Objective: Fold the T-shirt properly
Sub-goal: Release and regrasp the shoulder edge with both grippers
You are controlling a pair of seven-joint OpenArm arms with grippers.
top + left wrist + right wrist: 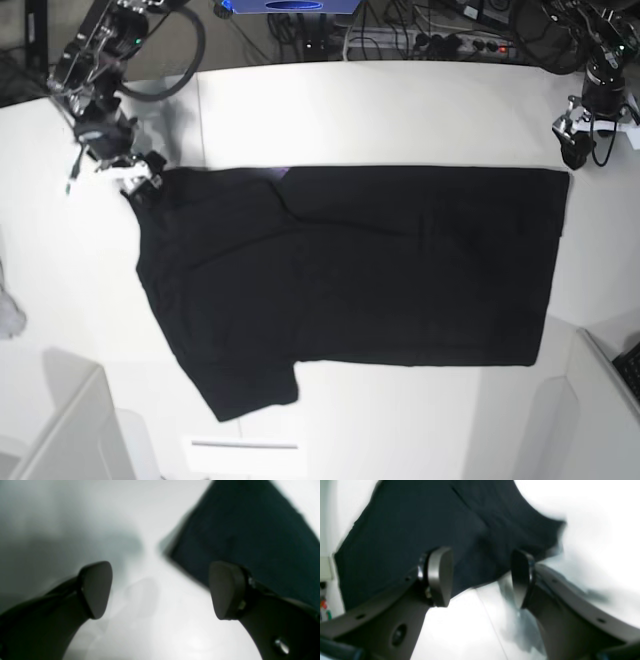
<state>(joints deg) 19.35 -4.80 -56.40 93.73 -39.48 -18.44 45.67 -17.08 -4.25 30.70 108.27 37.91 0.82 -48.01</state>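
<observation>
T-shirt [380, 270]: plain black cloth lying flat on the white table [400, 110], filling most of the table's middle in the base view.
Look: matt and dark with soft creases; a fold line runs from the top edge near 11 o'clock down toward the centre; one short sleeve [250, 385] sticks out toward 7 o'clock.
Print: only a thin purple sliver [278, 176] peeks out at the top edge near 11 o'clock; the rest of the visible face is unprinted.
Writing: no brand, label or readable text can be made out on the cloth in any view.
Long axis: runs 9 to 3 o'clock in the base view; the straight edge sits at 3 o'clock, the sleeve end at 9 o'clock.
Left gripper [160, 590]: released, jaws spread wide with bare table between the pads; a corner of the black cloth shows at 1 o'clock in its wrist view; in the base view it sits just off the shirt's corner at 2 o'clock.
Right gripper [480, 577]: jaws parted, nothing clamped; black cloth fills the wrist view from 10 to 1 o'clock behind the pads; in the base view it is at the shirt's corner at 10 o'clock.
Grey-white cloth scrap [8, 315]: at the table's edge at 9 o'clock, well apart from the shirt.
</observation>
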